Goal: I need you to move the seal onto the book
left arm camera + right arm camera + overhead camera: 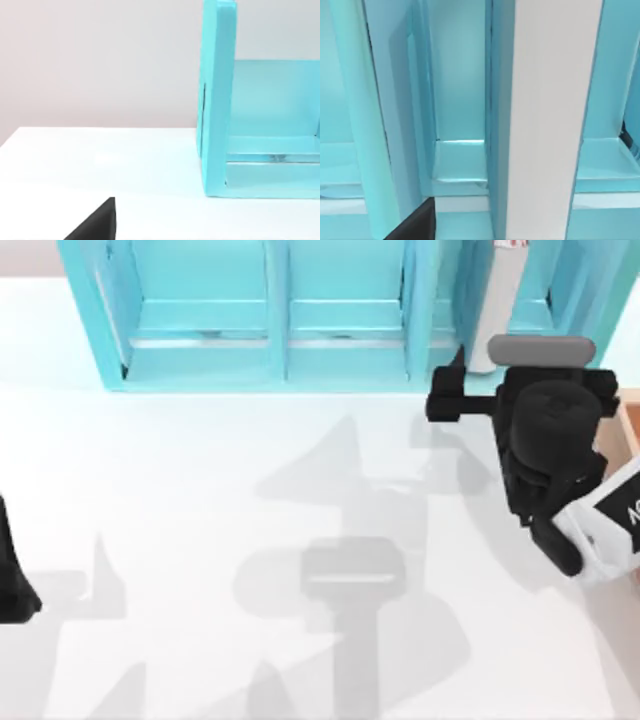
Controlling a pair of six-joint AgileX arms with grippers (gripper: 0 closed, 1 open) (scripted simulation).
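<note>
The seal and the book are out of view. My right gripper [540, 365] is up at the back right of the table, facing the front of the turquoise shelf unit [270, 330]. In the right wrist view the shelf's compartments [460, 165] are very close, with a tall white upright object [552, 120] standing straight ahead. The same white object [490, 325] stands in a right-hand compartment in the top view. My right arm covers the table beneath it. My left arm [14, 575] is parked at the table's left edge.
The edge of a light-orange wooden box [627, 430] shows at the far right, behind my right arm. The shelf's left side wall [217, 100] rises from the white table [100, 160] in the left wrist view. Dark arm shadows lie across the table's middle [350, 580].
</note>
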